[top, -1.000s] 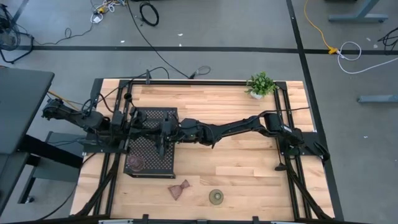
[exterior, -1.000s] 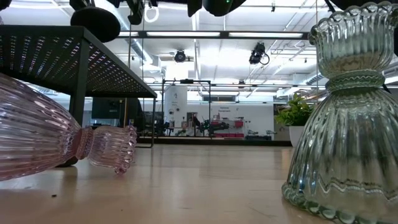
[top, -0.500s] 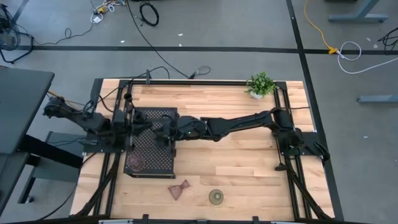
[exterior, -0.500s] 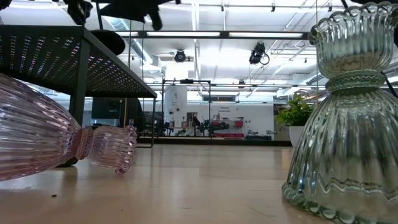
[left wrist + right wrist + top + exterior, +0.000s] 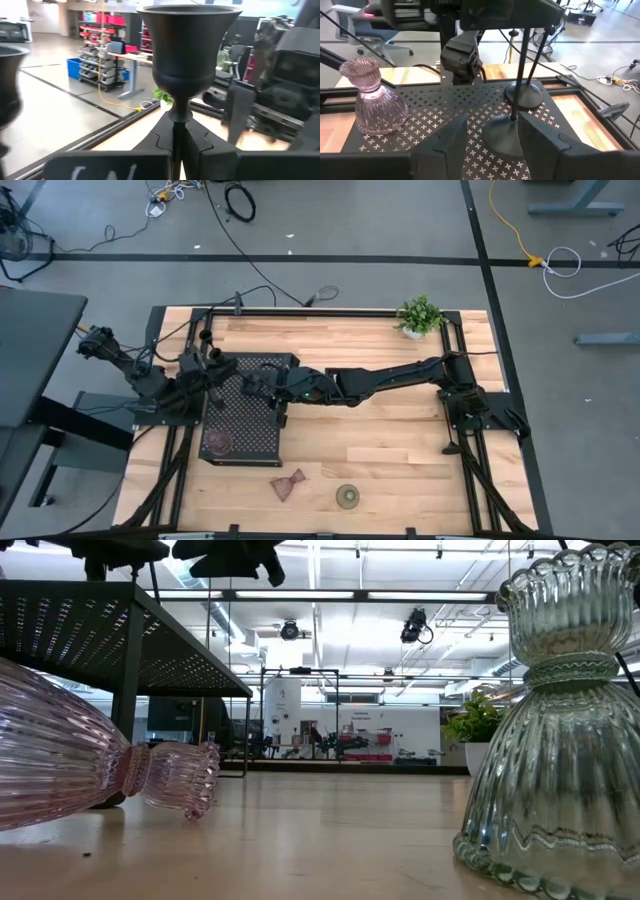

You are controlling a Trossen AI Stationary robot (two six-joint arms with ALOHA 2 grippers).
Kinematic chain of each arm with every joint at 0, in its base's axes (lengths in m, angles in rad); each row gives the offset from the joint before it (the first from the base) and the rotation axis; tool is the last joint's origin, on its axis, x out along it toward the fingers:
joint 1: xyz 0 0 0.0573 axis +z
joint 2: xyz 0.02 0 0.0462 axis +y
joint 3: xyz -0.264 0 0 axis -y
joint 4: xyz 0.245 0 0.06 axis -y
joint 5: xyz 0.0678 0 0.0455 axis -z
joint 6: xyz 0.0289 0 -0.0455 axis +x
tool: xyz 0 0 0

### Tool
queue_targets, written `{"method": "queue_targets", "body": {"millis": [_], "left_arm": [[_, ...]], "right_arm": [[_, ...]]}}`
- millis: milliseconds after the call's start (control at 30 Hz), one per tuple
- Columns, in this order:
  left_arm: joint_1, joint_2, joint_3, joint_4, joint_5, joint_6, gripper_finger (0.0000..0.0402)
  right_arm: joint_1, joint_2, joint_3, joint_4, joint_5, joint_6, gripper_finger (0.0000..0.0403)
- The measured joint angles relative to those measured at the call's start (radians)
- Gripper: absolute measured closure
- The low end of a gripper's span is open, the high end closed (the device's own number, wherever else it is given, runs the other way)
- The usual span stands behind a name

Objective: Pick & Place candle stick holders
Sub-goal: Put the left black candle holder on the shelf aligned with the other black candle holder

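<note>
My left gripper (image 5: 212, 368) is shut on a tall black candle stick holder (image 5: 187, 45) over the far left corner of the black perforated tray (image 5: 250, 430). My right gripper (image 5: 495, 122) reaches in from the right. It stands open just above the tray, its fingers either side of the round base (image 5: 502, 136) of the same black holder without touching it. A second round base (image 5: 524, 95) stands on the tray behind. A squat pinkish-brown holder (image 5: 372, 100) stands upright on the tray. A pink holder (image 5: 288, 485) lies on its side and an olive-green one (image 5: 347, 497) stands near the front edge. My left gripper pinches the thin stem (image 5: 178, 117) of the tall black holder just below its cup, between its two fingers. The fingers come at it level and lie across the stem. The holder stands upright in the hold; its base is out of that view.
A small potted plant (image 5: 420, 315) stands at the table's far right. Black frame rails (image 5: 470, 470) run along the table's sides. Bare wood lies between the tray and the right arm's base, and to the right of the olive-green holder.
My right gripper has tipped up from pointing down toward level over the tray. My left arm has swung toward the far edge and its wrist has turned. In the low view a dark round base above the tray's edge has sunk out of sight behind the tray top.
</note>
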Motion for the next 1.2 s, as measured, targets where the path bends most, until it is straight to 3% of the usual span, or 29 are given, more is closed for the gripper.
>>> {"method": "queue_targets", "body": {"millis": [333, 733, 967, 1200], "left_arm": [[0.003, 0.097, 0.002, 0.156, -0.095, 0.129, 0.0391], [0.003, 0.223, 0.128, 0.157, -0.250, 0.171, 0.0391], [0.003, 0.330, 0.177, 0.153, -0.403, 0.176, 0.0391], [0.023, 0.367, 0.183, 0.149, -0.402, 0.150, 0.0391]], "right_arm": [[-0.001, 0.000, 0.000, 0.030, 0.000, -0.011, 0.0232], [0.000, 0.000, 0.000, 0.031, -0.003, -0.012, 0.0234], [0.000, 0.000, 0.000, 0.032, -0.003, -0.012, 0.0234], [0.002, 0.000, 0.000, 0.028, -0.003, -0.013, 0.0234]]}}
